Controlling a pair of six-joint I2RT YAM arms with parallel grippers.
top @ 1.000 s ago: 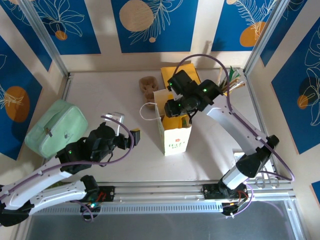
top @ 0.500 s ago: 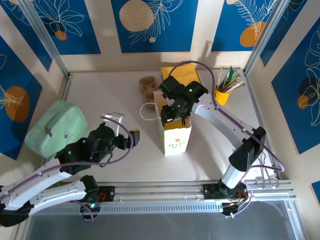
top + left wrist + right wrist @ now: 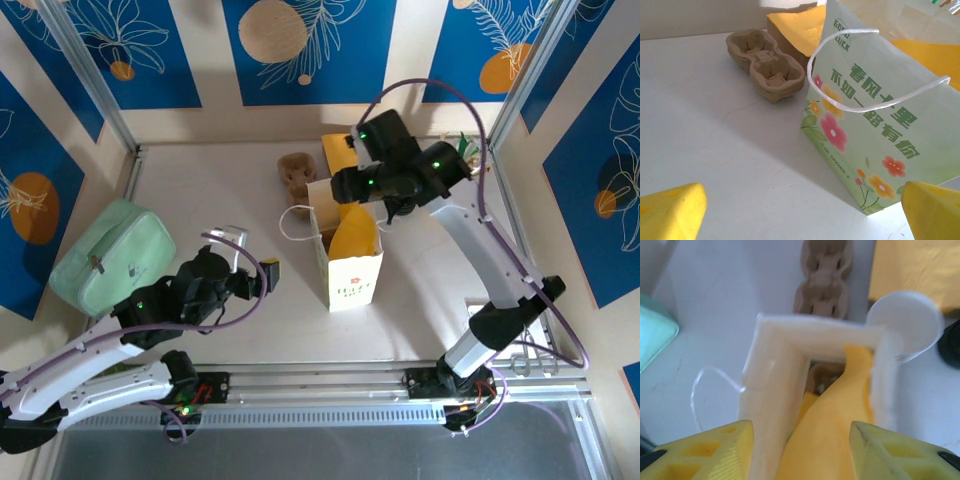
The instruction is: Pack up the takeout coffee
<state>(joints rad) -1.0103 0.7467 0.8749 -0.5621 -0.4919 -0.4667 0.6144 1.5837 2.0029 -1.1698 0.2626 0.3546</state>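
Top view, white paper bag point(image 3: 350, 280): stands upright mid-bench point(image 3: 220, 190), mouth open, with yellow paper point(image 3: 355, 235) rising out of it.
Top view, right tool point(image 3: 350, 195): hangs over the bag's far end, above the mouth; its fingers are hidden from this side.
Top view, left tool point(image 3: 268, 272): left of the bag and apart from it, facing the bag's side.
Top view, cardboard cup carrier point(image 3: 296, 172): on the bench just beyond the bag's far left corner.
Top view, green pouch point(image 3: 110, 255): well to the left of the bag.
Left wrist view, left tool: released, its yellow fingers point(image 3: 670, 212) spread wide with nothing between them. The bag's flowered side stands ahead, and the cord handle point(image 3: 840, 107) is looped down over it.
Right wrist view, right tool: released, fingers about half open above the bag's mouth, gripping nothing.
Right wrist view, inside the bag: the yellow paper fills the right half. A small brownish shape point(image 3: 821, 380) lies deep beside it, too blurred to name.
Right wrist view, white round thing point(image 3: 905, 322): on the bench just beside the bag's far right corner.
Takeout coffee: I cannot tell where it is; the blurred shape in the bag may or may not be it.
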